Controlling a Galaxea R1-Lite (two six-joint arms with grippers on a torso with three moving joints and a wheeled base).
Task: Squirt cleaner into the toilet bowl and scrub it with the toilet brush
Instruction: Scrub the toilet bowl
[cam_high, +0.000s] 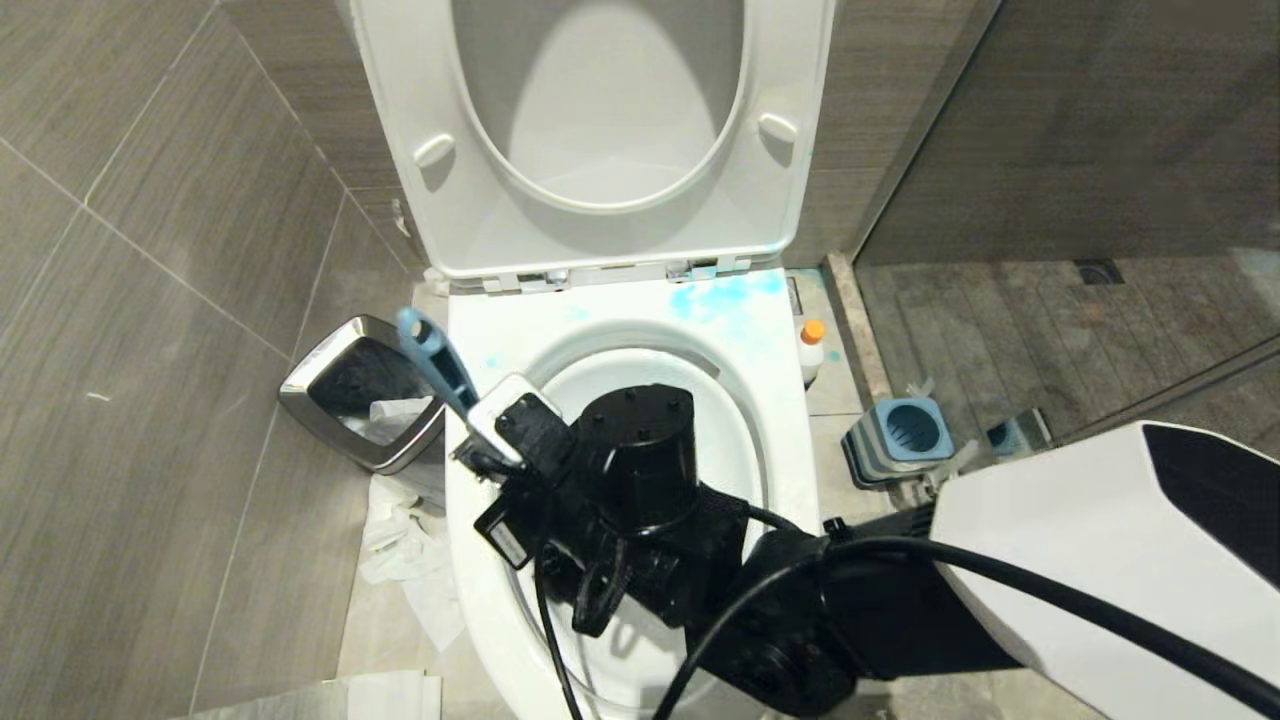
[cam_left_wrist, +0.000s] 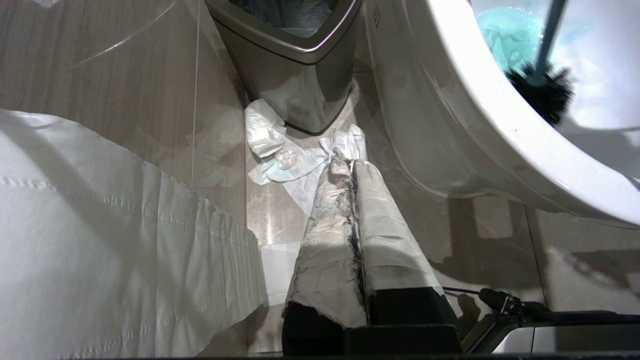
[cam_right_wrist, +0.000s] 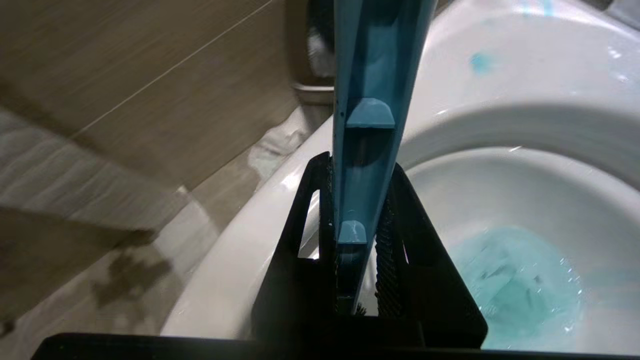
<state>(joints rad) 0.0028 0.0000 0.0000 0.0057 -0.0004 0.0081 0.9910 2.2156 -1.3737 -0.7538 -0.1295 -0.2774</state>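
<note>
A tiled bathroom with a toilet stall

A white toilet bowl (cam_high: 790, 400) is standing with its seat and lid (cam_high: 600, 140) hinged up against grey wood-grain wall tiles (cam_high: 150, 250). A steel-rimmed waste bin (cam_high: 355, 395) is sitting beside it, crumpled tissue (cam_high: 400, 530) is lying on the floor, a brush holder (cam_high: 900, 435) is waiting on the other side, and a shower floor drain (cam_high: 1098, 271) is showing beyond a raised sill.
</note>
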